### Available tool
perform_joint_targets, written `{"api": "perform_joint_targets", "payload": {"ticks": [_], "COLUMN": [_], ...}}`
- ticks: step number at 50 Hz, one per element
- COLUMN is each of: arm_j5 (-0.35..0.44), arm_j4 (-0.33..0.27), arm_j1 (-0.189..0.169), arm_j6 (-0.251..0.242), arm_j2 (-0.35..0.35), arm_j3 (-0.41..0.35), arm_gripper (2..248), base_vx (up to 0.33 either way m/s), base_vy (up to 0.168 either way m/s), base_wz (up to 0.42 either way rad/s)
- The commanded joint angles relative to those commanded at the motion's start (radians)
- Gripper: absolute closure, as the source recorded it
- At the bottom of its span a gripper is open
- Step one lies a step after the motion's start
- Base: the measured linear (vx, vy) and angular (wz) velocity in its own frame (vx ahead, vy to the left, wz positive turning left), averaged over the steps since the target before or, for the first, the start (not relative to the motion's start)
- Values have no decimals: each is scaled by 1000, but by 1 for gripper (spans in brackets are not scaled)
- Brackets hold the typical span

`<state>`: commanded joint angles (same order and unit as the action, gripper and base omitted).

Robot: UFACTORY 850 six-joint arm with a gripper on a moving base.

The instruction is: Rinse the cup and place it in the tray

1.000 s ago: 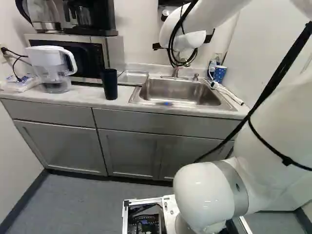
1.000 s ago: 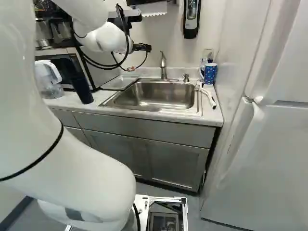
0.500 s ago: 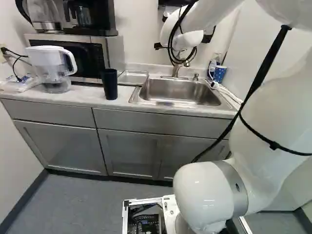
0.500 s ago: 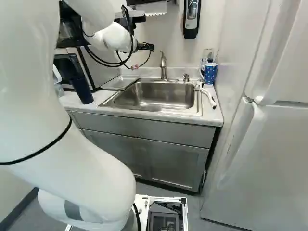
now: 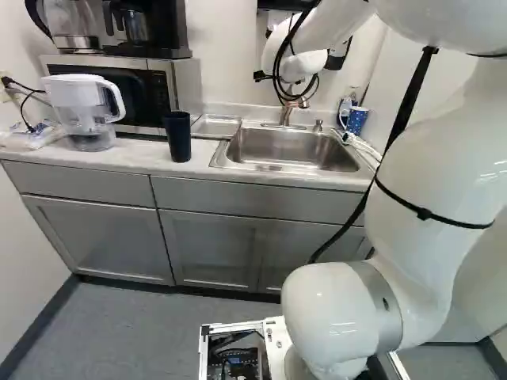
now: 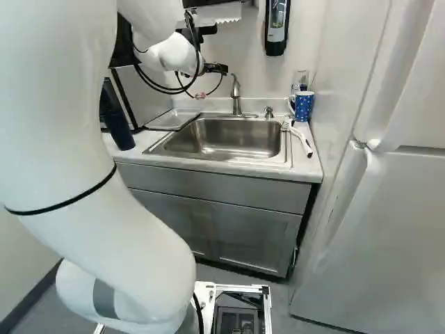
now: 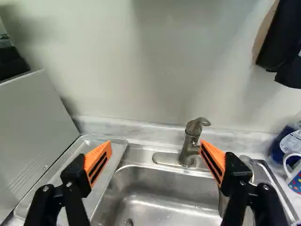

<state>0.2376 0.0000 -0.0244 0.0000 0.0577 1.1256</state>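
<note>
My gripper (image 6: pixel 214 68) is up behind the sink, largely hidden by the wrist in the right base view. In the wrist view the gripper (image 7: pixel 156 162) stands open, orange pads wide apart, nothing between them. A dark tumbler (image 5: pixel 178 136) stands upright on the counter left of the sink. The blue spotted mug (image 6: pixel 303 106) is at the back right corner; part of it shows in the wrist view beyond one finger. Between microwave and sink lies the flat metal tray (image 5: pixel 215 127), with nothing on it. The faucet (image 7: pixel 190 143) rises behind the steel sink (image 6: pixel 222 139).
The microwave (image 7: pixel 35 136) borders the tray. A white pitcher (image 5: pixel 87 111) stands left of the tumbler. A white-handled brush (image 6: pixel 300 138) lies right of the sink. Wall dispensers (image 6: pixel 276 28) hang above, and a white fridge (image 6: pixel 382 229) stands to the right.
The upper links have swung leftward in the left base view and rightward in the right base view, while the wrist has shifted slightly rightward in the right base view. The base has stayed put.
</note>
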Motion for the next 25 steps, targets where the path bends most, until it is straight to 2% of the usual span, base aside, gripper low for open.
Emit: {"api": "perform_joint_targets", "payload": {"ticks": [25], "arm_j5": [-64], "arm_j4": [0], "arm_j1": [-14], "arm_j6": [0], "arm_j2": [101], "arm_j3": [107], "arm_gripper": [3], "base_vx": [0], "base_vy": [0], "base_wz": [0]}}
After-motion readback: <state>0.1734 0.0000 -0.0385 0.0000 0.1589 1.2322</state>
